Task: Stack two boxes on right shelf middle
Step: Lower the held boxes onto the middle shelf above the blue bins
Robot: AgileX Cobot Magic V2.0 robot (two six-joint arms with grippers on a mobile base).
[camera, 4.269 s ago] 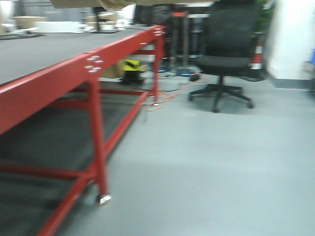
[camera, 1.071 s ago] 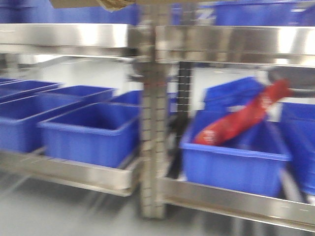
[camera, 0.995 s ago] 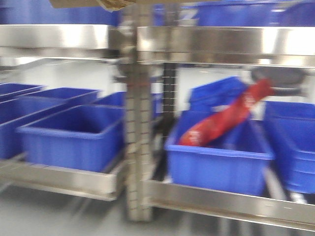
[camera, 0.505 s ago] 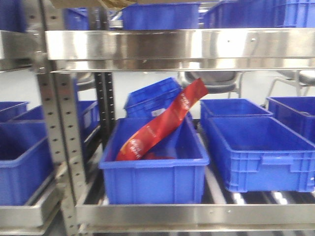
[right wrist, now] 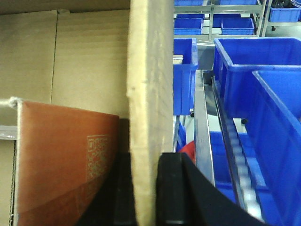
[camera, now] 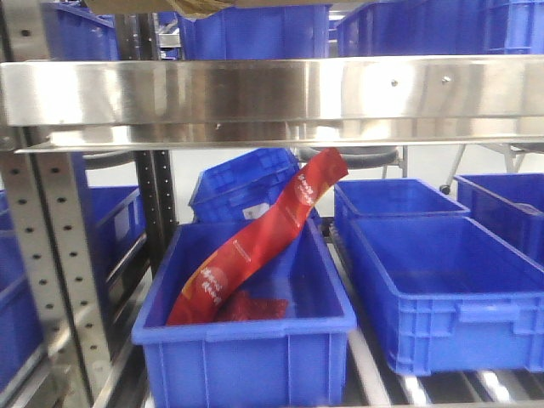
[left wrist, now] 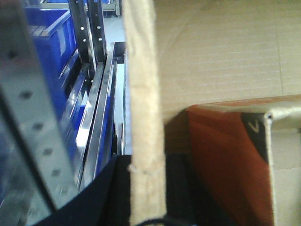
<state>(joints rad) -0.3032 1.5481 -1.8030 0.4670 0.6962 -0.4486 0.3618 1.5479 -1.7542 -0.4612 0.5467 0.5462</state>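
Note:
Both my grippers hold the large brown cardboard box by its upright side walls. In the left wrist view the left gripper is shut on the pale wall edge, with a black finger on each side. The right gripper is likewise shut on the opposite wall. A smaller orange-brown box with a printed square code lies inside, also visible as the orange-brown box. In the front view only a strip of the cardboard box shows at the top, above the shiny steel shelf rail.
Below the rail stand blue plastic bins: one holds a leaning red packet, another bin sits to its right. More blue bins stand on the level above. A perforated steel upright rises at the left.
The front view swung from a red table and office chair to the steel rack. Over the last second the upright slid left and the bin with the red packet came nearer.

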